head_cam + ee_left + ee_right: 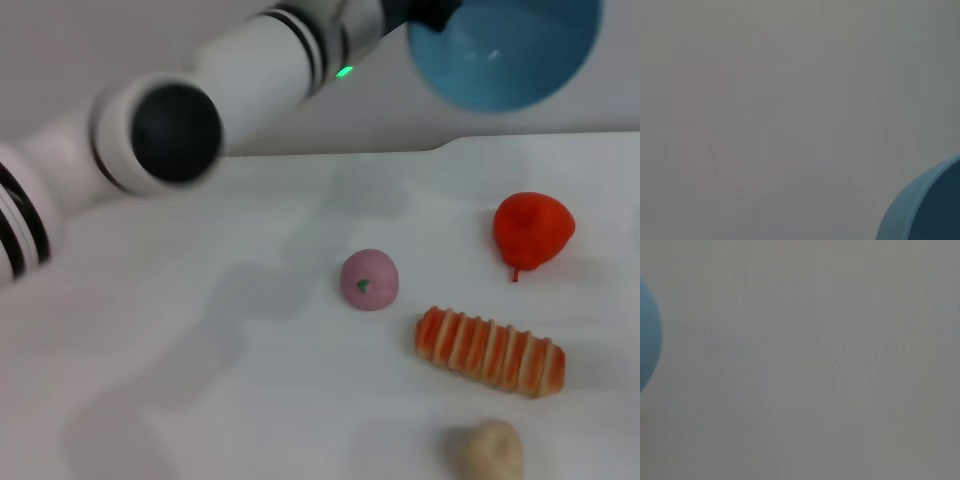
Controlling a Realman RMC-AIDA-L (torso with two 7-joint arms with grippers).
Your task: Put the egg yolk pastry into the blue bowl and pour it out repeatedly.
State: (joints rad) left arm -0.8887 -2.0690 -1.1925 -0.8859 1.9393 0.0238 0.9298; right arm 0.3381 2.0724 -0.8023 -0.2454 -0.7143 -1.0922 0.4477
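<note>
Fingers can't be read; your left gripper [440, 12] carries blue bowl [505, 50] high, far from egg yolk pastry [487, 450], w/ table's [150, 400] far edge below.

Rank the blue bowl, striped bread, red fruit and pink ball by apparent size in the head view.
1. blue bowl, raised and cropped by the frame's top edge
2. striped bread
3. red fruit
4. pink ball
</note>
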